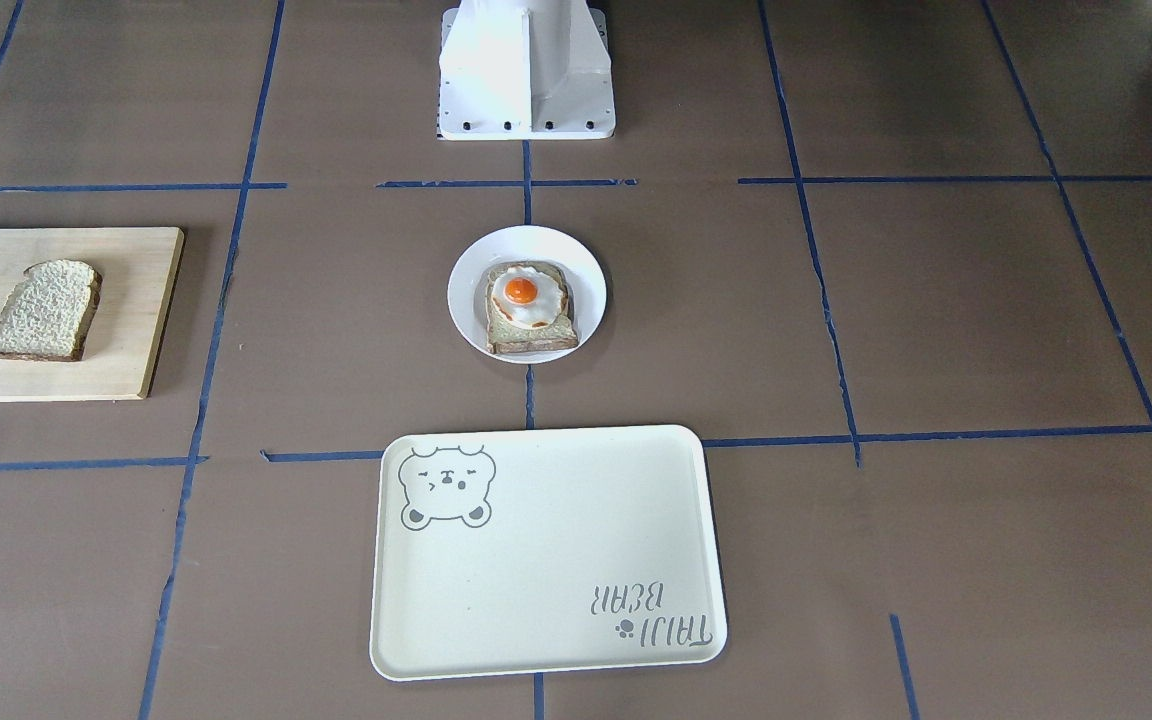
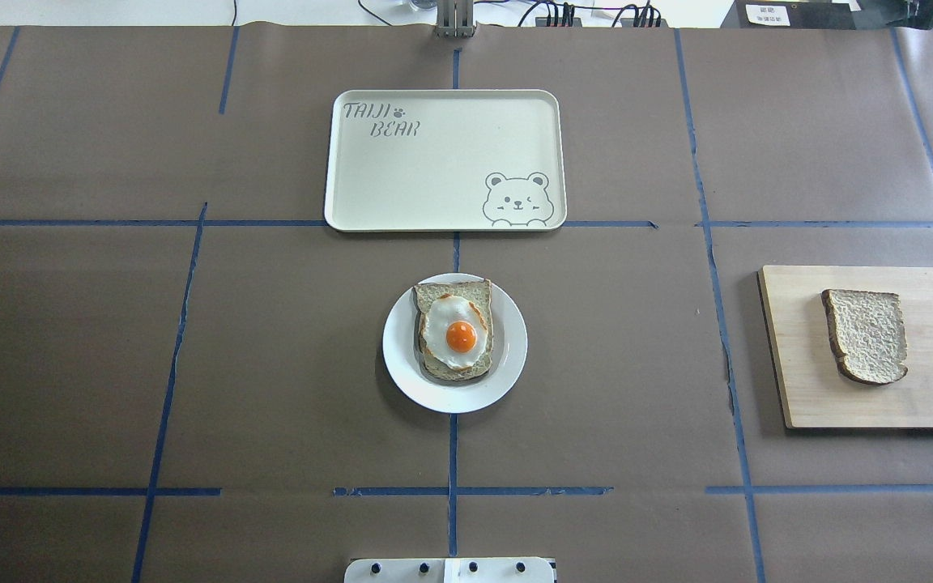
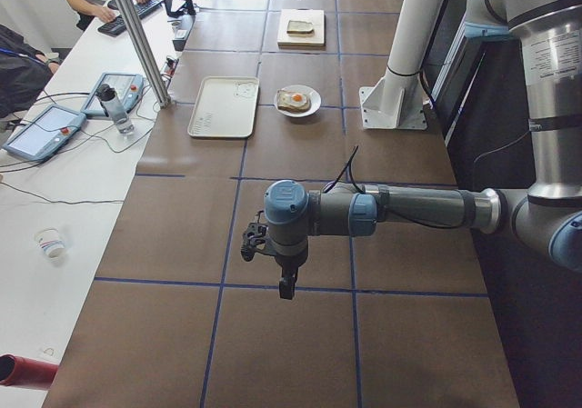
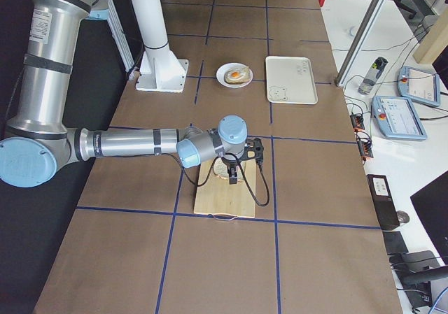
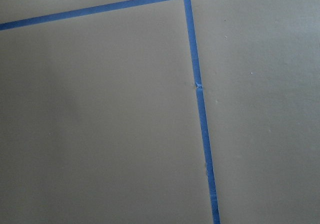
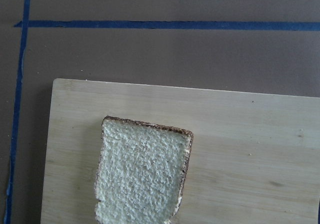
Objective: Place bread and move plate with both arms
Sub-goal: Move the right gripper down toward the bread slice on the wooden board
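Bread (image 2: 867, 336) lay flat on wooden board (image 2: 790, 389), just below right hand (image 4: 233, 175); whether that hand was wide or narrow, I couldn't tell. Slice looked light, soft and crumbly, probably best pinched gently across its crust edges. Plate (image 2: 402, 364) sat well apart from hand.

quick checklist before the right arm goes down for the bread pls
1. Bread lies flat and uncovered on the wooden board: ok.
2. Right gripper hangs above the board near the bread: ok. Whether it is centred on the slice: cannot tell.
3. Right gripper open wide enough for the slice: cannot tell.
4. Plate at the table's middle holds only the egg toast, with nothing on top of it: ok.
5. Left gripper is over bare table, far from the plate and the board: ok.
6. Tray beyond the plate has nothing on it: ok.
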Controlling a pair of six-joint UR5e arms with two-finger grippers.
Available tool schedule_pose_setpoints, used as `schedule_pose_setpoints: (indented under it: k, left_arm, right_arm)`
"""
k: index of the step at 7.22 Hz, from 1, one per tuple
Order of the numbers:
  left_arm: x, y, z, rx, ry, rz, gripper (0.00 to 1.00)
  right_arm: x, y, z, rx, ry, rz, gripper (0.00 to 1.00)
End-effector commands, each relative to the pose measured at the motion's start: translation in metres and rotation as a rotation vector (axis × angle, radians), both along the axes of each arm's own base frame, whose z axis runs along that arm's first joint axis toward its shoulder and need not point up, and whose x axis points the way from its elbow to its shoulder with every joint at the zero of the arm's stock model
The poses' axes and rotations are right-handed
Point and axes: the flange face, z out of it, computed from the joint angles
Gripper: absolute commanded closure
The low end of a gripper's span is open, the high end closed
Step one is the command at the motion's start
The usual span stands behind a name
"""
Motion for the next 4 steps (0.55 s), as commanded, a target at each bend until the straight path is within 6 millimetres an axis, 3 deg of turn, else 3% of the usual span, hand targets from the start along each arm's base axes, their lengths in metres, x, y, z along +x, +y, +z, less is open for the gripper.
schedule_pose_setpoints:
  k: [1, 3, 4]
  left_arm:
    - [0.000, -0.011, -0.013, 0.046, 0.005, -0.001, 0.00]
    - [0.001, -0.029, -0.025, 0.098, 0.003, -0.001, 0.00]
    - [0.001, -0.030, -0.029, 0.111, 0.005, -0.002, 0.00]
  right_arm:
    - [-0.020, 0.012, 0.041, -0.061, -0.059, 0.073, 0.01]
    - [-0.048, 0.020, 0.037, -0.118, -0.083, 0.118, 0.04]
    - [-0.058, 0.021, 0.039, -0.141, -0.066, 0.133, 0.10]
